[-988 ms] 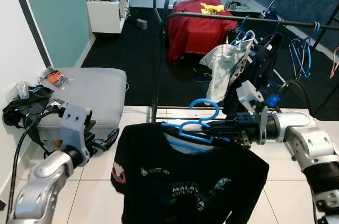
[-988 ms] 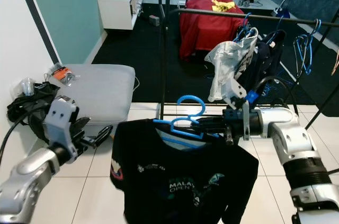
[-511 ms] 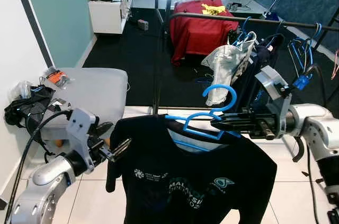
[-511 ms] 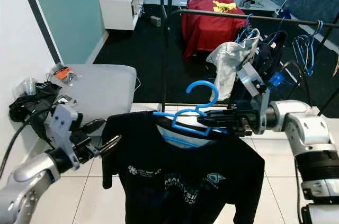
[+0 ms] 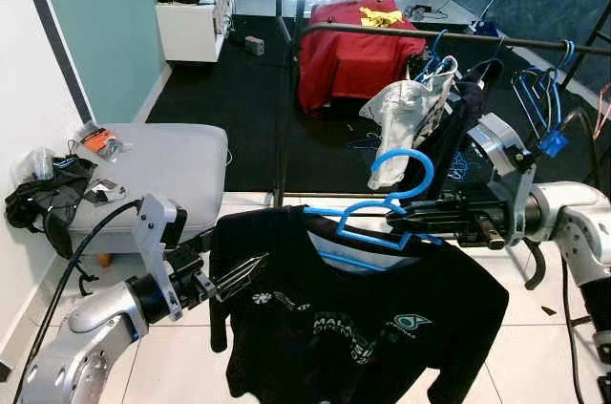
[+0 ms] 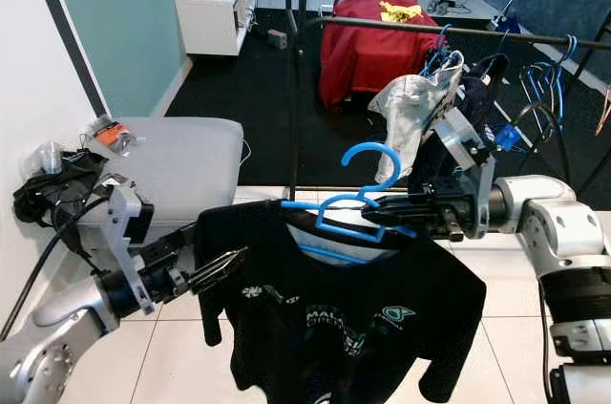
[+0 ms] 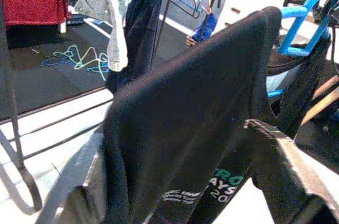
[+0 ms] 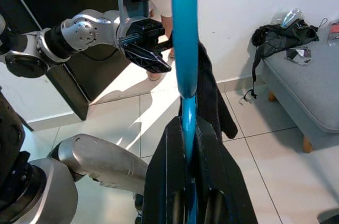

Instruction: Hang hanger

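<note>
Right gripper (image 5: 396, 223) clamped shut on blue hanger (image 5: 382, 218), fingers pinching its neck just below the upturned hook, in front of and lower than clothes rail (image 5: 430, 36). Black T-shirt (image 5: 363, 308) draped on the hanger, hanging before the rail's upright post, printed front toward the camera. Left gripper (image 5: 243, 275) to the left of the hanger, fingers wide open with the shirt's left sleeve edge between them; no firm hold. Other garments and blue hangers already on the rail, farther right. Grey ottoman (image 5: 162, 175) left of the rail, on the tiled floor.
</note>
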### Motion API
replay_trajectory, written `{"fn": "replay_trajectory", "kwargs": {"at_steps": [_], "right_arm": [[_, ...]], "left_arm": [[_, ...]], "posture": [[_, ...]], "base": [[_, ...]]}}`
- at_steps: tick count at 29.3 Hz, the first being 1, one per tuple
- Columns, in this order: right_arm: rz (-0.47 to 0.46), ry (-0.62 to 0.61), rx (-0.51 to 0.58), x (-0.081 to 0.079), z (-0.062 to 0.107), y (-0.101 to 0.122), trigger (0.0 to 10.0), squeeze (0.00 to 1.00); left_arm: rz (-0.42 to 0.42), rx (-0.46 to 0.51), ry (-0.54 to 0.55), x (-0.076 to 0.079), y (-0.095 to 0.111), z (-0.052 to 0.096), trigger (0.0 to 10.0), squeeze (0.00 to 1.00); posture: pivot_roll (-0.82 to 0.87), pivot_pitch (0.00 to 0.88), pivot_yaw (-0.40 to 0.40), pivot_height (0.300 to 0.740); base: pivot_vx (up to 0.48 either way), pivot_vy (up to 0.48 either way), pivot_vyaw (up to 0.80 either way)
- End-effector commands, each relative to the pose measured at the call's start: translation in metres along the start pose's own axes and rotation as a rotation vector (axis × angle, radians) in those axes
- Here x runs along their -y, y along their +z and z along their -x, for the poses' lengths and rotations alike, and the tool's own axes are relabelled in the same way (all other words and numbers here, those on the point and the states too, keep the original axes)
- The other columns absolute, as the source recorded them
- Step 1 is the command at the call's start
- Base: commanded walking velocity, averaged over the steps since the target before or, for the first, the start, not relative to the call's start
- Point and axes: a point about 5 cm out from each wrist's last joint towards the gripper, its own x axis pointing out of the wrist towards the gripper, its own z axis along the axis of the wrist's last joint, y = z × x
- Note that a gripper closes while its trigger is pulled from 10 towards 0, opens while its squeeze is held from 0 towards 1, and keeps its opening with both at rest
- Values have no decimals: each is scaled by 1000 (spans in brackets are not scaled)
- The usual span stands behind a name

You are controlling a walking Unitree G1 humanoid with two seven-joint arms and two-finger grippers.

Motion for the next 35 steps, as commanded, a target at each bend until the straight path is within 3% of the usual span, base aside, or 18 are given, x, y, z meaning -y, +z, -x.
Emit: {"fn": "replay_trajectory", "kwargs": {"at_steps": [1,13,18,20,25,28,32,35], "right_arm": [[20,-9,1,-1,4,5,10000,0],[19,-21,14,0,4,5,10000,0],[-6,-54,27,3,3,3,10000,0],[-15,-73,17,3,3,-3,10000,0],[-22,-83,7,2,4,-7,10000,0],[-31,-93,-2,1,4,-13,10000,0],[-71,-138,-5,-8,9,-32,10000,0],[-71,-145,6,-9,9,-33,10000,0]], "left_arm": [[27,-8,-39,6,-3,-3,0,0],[31,-84,-53,8,-13,-5,0,0],[5,-96,24,-3,-12,-2,0,0],[-25,-95,89,-16,-7,4,0,0],[-38,-96,113,-22,-4,9,0,0],[-51,-101,134,-28,-1,15,0,0],[-100,-146,194,-49,10,38,0,0],[-105,-151,183,-49,11,38,0,0]], "posture": [[-79,0,-53,740],[-79,0,-48,740],[-76,0,-48,740],[-75,0,-51,740],[-74,0,-51,740],[-73,0,-48,740],[-66,4,-31,740],[-68,3,-26,740]], "base": [[0,0,0],[0,0,0],[0,0,0],[0,0,0],[0,0,0],[0,0,0],[0,0,0],[0,0,0]]}}
